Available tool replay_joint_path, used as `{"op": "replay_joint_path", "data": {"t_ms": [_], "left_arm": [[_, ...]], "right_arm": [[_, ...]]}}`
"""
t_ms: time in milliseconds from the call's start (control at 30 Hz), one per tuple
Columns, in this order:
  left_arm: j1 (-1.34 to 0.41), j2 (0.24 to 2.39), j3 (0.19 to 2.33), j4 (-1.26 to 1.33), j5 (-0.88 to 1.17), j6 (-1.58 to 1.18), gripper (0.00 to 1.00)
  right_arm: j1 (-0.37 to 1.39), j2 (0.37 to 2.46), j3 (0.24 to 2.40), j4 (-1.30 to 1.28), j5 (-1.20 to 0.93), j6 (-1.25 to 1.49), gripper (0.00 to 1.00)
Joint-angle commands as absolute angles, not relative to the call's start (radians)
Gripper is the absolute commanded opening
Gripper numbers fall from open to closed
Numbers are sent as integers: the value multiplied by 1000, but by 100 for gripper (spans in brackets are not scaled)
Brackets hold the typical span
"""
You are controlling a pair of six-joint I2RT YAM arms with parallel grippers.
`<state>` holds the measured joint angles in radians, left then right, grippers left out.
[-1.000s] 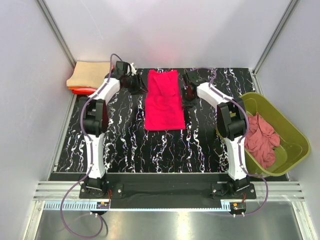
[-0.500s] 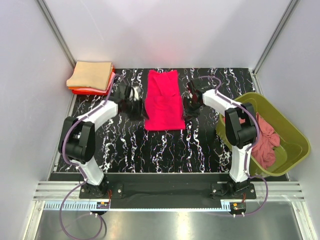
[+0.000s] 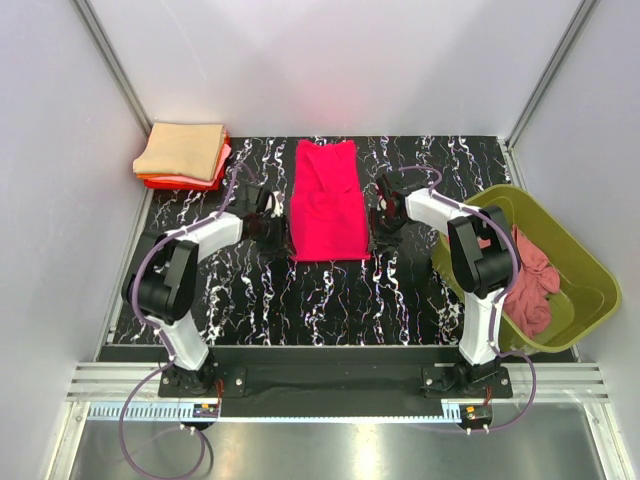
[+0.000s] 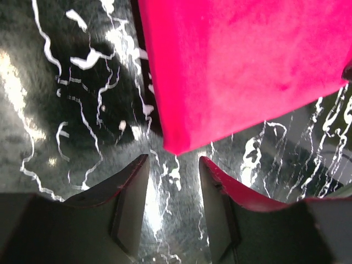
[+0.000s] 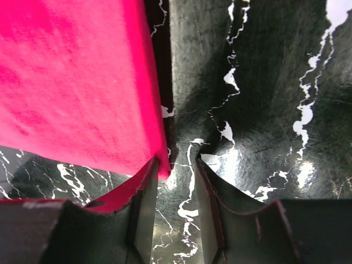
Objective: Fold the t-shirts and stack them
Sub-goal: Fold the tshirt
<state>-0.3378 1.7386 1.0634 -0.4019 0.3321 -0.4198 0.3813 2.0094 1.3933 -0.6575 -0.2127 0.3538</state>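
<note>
- Bright crimson-pink t-shirt (image 3: 326, 200): folded into a long narrow rectangle and lying flat on the black marble-patterned tabletop with white veins (image 3: 300, 300). It sits in the far middle of the table, between the two arms.
- Left gripper (image 3: 276, 236): low over the table, just beside the shirt's near left corner.
- Left wrist view: the left gripper (image 4: 173, 187) has its jaws parted with only bare tabletop between them. The shirt's corner (image 4: 176, 146) lies just ahead of the gap and is not grasped. Released.
- Right gripper (image 3: 379, 238): low beside the shirt's near right corner, mirroring the left.
- Right wrist view: the right gripper (image 5: 176, 187) has its jaws apart with tabletop showing between them. The shirt's corner (image 5: 160, 168) sits right at the tip of one finger (image 5: 144, 209). Whether cloth and finger touch cannot be told. Nothing is clamped.
- Stack of folded shirts (image 3: 182, 158): at the far left corner, well apart from the crimson shirt. A tan/peach square lies on top, and an orange-red layer (image 3: 168, 183) shows beneath it.
- Olive-green plastic tub (image 3: 585, 290): at the right edge, beside the right arm.
- Dusty rose shirt (image 3: 525, 280): crumpled and unfolded inside the tub.
</note>
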Motion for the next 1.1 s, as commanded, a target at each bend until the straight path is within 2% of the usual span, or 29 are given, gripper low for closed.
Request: {"op": "replay_joint_path", "data": {"t_ms": [0,67,167,233,300,567,600,667,733,767,800,833,867,967,1067], "left_arm": [[-337,1784,1072,-338,331,-429,45],[-339,1802,1083,-331,339,-428,44],[-337,1809,1092,-334,347,-428,17],[-337,1792,1085,-345,338,-443,0],[-341,1735,1042,-347,313,-456,0],[-368,1488,819,-344,276,-503,0],[-377,1473,798,-342,278,-508,1],[-390,1422,735,-344,267,-526,15],[-405,1388,675,-347,247,-541,23],[-408,1353,664,-351,217,-548,27],[-408,1336,654,-359,206,-551,39],[-410,1322,655,-365,196,-551,40],[-408,1309,667,-379,175,-546,42],[-393,1339,758,-390,149,-537,48],[-324,1439,874,-368,222,-538,49]], "right_arm": [[387,1956,1378,-620,-233,337,39],[387,1965,1376,-611,-244,339,39],[391,1968,1364,-601,-262,339,35],[391,1950,1342,-597,-261,339,13],[396,1915,1299,-588,-246,341,0],[457,1738,1080,-519,-229,382,0],[472,1729,1060,-515,-218,390,0],[506,1691,1010,-509,-204,413,0],[521,1646,985,-511,-184,440,1],[525,1632,971,-511,-184,449,5],[526,1609,971,-514,-189,459,9],[528,1600,974,-515,-190,472,15],[528,1594,992,-515,-187,476,28],[526,1604,1069,-515,-164,460,35],[514,1695,1197,-529,-169,397,38]]}}
